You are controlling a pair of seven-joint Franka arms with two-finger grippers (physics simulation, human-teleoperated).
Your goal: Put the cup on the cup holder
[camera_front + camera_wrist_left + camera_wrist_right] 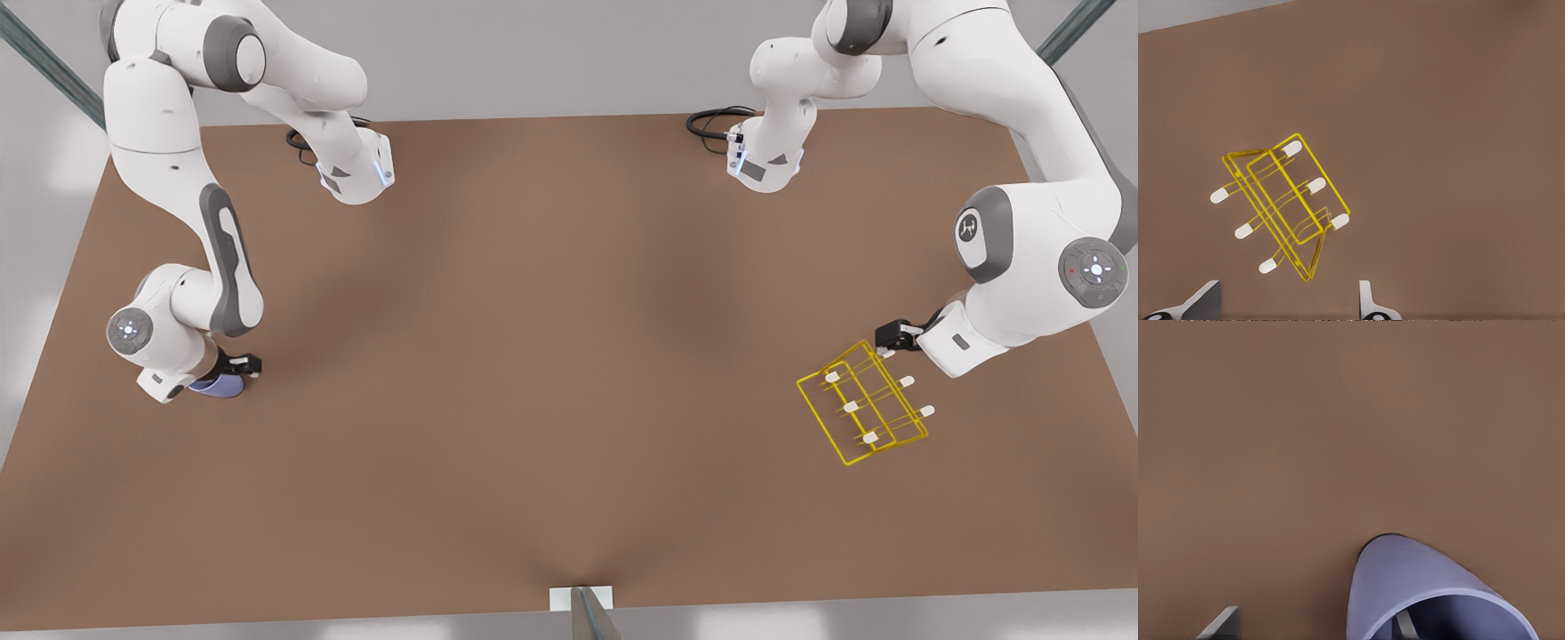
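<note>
The pale lavender cup [222,386] stands on the table at the front view's left, partly under my right gripper [236,365]. In the right wrist view the cup [1405,577] turns its open mouth toward the camera. My right gripper [1315,623] is open, with one finger inside the cup's mouth and the other outside its wall. The yellow wire cup holder [861,404] with white-tipped pegs lies on the table at the front view's right. My left gripper [891,341] hovers just beyond its far corner. In the left wrist view the left gripper [1288,308] is open above the cup holder [1281,203].
The brown table [551,356] spreads wide between the two arms. Both arm bases [356,173] with black cables stand at its far edge. A small white bracket [581,598] sits at the middle of the near edge.
</note>
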